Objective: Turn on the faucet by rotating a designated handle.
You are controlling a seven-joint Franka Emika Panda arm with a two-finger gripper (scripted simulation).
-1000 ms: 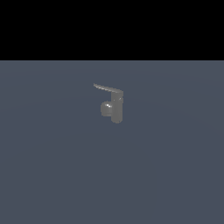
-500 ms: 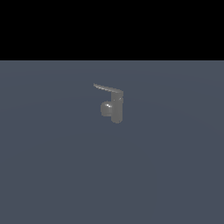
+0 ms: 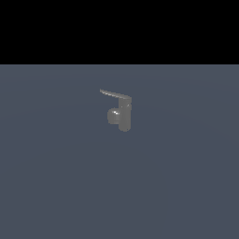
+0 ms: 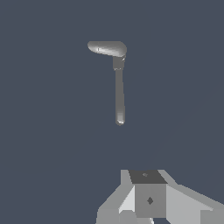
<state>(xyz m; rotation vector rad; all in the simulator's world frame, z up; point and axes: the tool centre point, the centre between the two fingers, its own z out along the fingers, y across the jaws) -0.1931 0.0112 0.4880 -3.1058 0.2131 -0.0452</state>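
Observation:
The faucet (image 3: 124,114) is a small dull grey upright cylinder standing on the dark grey floor, with a rounded bulge (image 3: 113,115) on the side toward the exterior view's left. The handle (image 3: 113,94) is a thin flat lever sticking out from its top toward the exterior view's left. In the wrist view I see the faucet from above: the handle (image 4: 119,94) is a long thin bar and the bulge (image 4: 107,47) is at its far end. My gripper (image 4: 146,176) shows only in the wrist view. It is apart from the handle's free tip, its fingers are together, and it holds nothing.
A flat dark grey floor (image 3: 186,186) spreads around the faucet, with a black background above it. The arm does not show in the exterior view.

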